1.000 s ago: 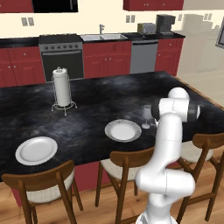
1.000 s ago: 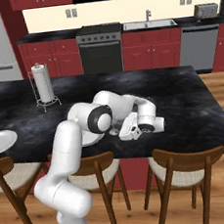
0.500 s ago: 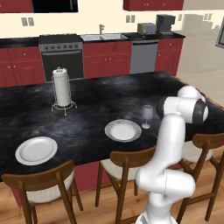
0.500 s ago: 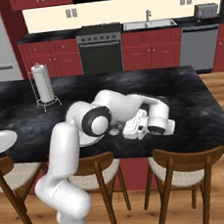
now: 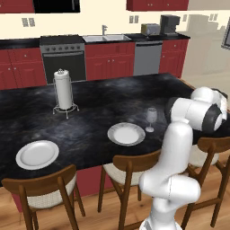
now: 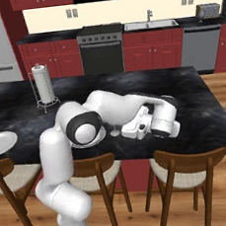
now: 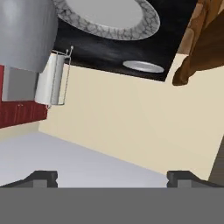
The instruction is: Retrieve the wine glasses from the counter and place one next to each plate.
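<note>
You have open counter behind the wine glass; a plate sits just left of it

In the right base view the arm's elbow sits in front of the near plate, so just a sliver of rim shows, and the wine glass beside it is down to its foot and a bit of stem. The second plate at the surface's left edge is cut off by the picture's border. The surface itself runs out of frame on the left. In the hand view the near plate is clipped at the top edge, and a big blurry grey shape in the top left corner hides part of the paper-towel roll. The fingers barely poke up, just dark tips set wide apart.
</note>
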